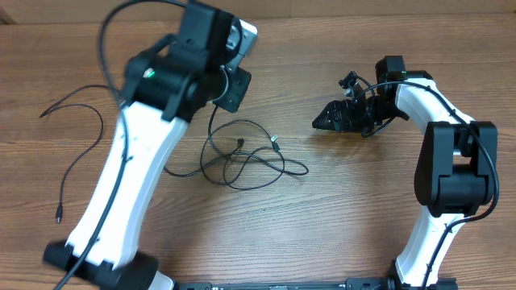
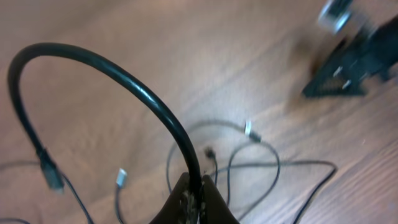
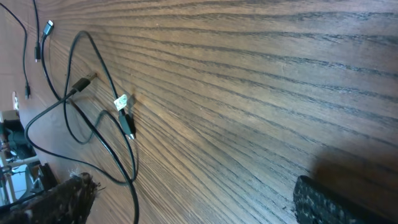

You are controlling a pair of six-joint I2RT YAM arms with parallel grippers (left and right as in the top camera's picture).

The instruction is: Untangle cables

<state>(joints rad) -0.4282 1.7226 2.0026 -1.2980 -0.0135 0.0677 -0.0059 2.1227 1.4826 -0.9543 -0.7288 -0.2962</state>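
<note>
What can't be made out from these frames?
- Overhead: left claw hidden beneath its own white-and-black arm.
- Overhead: thin black loose cable disappears behind that arm.
- Left wrist: right claw blurred, cut by right edge.
- Right wrist: knotted bundle of thin black cables runs off bottom edge.

At nine o'clock overhead, the left arm [image 1: 121, 169] has one long white link capped by boxy black joint housings, one of which carries a small green light [image 1: 148, 73]. A thick glossy black cable [image 1: 109, 36] arcs off its upper end. At three o'clock, the right arm [image 1: 439, 161] is built alike, with rounded white links, blocky black joints and a thinner black lead [image 1: 445, 103] running along the shell. The left gripper [image 2: 194, 186] is dark and tapered. The right gripper [image 1: 321, 121] is black, its fingers [image 3: 329, 202] faced with coarse textured pads.
</note>
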